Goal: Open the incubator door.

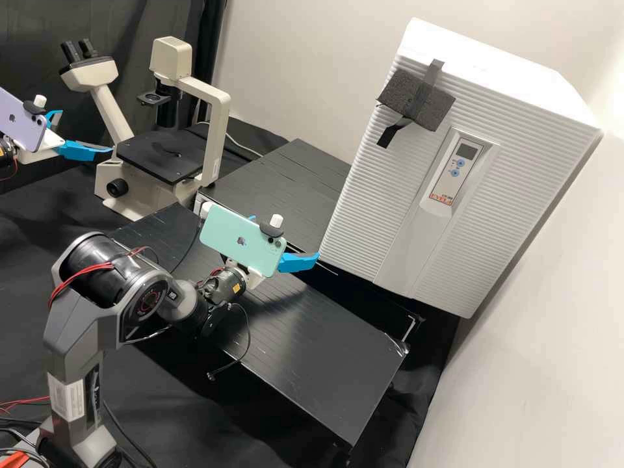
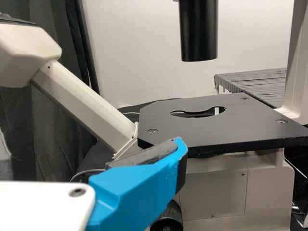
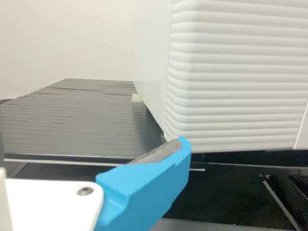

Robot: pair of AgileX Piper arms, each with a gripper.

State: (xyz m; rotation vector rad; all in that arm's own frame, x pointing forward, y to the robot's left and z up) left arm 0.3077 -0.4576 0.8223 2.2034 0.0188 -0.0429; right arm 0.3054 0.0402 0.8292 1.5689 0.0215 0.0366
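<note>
The incubator stands with its door closed; in the right wrist view, the front corner shows a narrow, even seam between door and side wall. A dark foam pad with black straps is fixed at the upper left of the incubator's door. The control panel is on the incubator's front, to the right of the pad and lower.

The right gripper is just beside the incubator's lower left front corner. Its jaws are set wide apart with no item between them. The tip of one finger overlaps the corner in the right wrist view; contact with the door appears possible but cannot be confirmed from these angles.

The left gripper is well apart from the incubator, to its left, near the microscope. Its jaws are likewise spread and hold no item.

A black slatted platform extends from the incubator's lower front toward the left. A green phone is mounted on the arm nearer the incubator, and a purple phone on the arm farther from it.
</note>
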